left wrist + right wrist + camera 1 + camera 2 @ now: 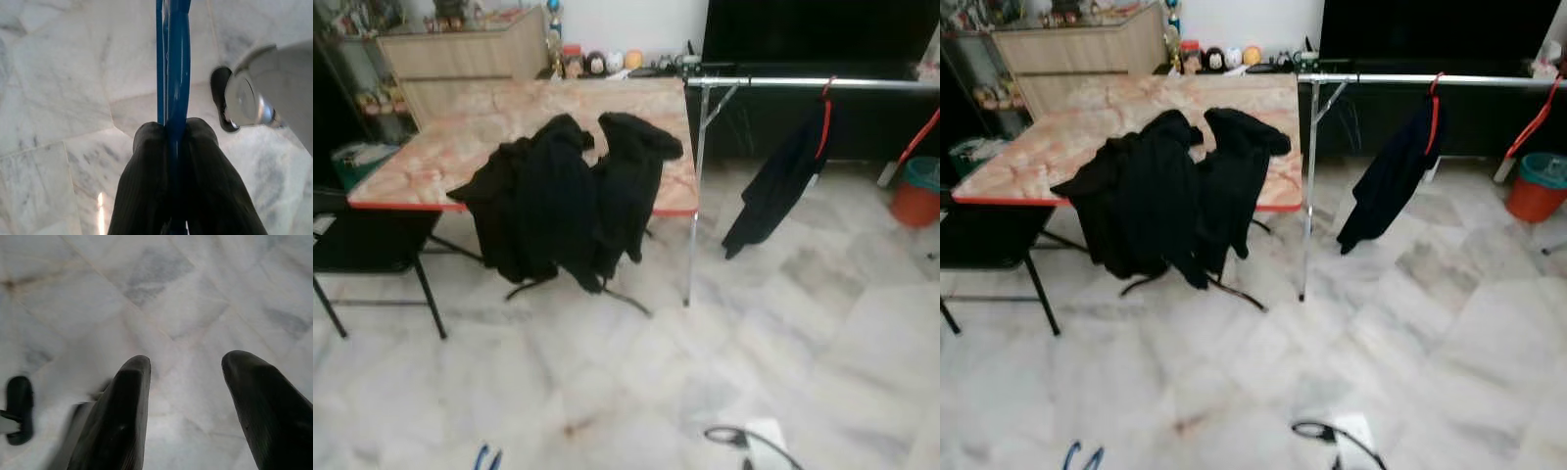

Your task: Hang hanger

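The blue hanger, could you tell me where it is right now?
The blue hanger is clamped in the left gripper, held low over the marble floor, short of the table.

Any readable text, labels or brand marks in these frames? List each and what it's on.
None readable.
Jars and small items behind the table: too small and blurred to read.
Blue hanger in the left gripper: no marking visible.
Black clothes, clothes rail: no print visible.
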Available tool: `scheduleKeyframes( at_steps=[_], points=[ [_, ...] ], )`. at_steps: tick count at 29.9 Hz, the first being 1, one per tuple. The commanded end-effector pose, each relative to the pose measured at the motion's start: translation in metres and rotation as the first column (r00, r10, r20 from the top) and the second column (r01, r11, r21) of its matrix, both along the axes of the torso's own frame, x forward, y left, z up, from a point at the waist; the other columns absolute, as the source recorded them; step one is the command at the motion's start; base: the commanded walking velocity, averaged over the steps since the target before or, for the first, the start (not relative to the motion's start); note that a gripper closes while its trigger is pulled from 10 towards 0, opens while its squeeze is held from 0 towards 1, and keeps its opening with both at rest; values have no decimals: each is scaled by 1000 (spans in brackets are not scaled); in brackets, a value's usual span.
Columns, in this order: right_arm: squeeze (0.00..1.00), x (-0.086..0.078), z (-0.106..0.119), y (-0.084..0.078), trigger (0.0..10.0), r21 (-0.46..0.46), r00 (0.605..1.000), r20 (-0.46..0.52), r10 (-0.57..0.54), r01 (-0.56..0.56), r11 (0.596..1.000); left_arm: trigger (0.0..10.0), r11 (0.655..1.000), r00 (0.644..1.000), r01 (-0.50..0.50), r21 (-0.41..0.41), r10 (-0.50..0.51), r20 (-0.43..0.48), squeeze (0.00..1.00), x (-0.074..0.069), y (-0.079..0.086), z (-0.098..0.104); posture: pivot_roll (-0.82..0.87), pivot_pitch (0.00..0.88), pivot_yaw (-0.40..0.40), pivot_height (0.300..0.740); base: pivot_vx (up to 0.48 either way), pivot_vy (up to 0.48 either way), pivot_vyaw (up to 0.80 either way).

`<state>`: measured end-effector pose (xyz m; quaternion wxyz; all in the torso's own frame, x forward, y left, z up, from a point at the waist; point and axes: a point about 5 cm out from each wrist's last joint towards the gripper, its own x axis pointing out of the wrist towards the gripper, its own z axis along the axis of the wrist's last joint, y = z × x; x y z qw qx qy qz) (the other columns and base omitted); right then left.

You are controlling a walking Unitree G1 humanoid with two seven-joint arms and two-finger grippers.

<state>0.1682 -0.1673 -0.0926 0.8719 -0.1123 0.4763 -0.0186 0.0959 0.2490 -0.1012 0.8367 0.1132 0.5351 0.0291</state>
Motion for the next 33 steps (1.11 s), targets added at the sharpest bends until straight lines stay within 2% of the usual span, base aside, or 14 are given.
scheduleKeyframes(
  at_steps=[1,33],
  points=[
    [0,0,1,-8,10000,-23,1000,-3,2,-2,1000,10000,1000,1000,21,3,-21,17,0,7,0,2,-16,0,33,740,0,-345,0],
    [0,9,5,-15,10000,-32,998,23,-66,67,997,10000,1000,999,17,3,-17,39,0,14,1,4,14,0,19,740,0,-342,-32]
  ],
)
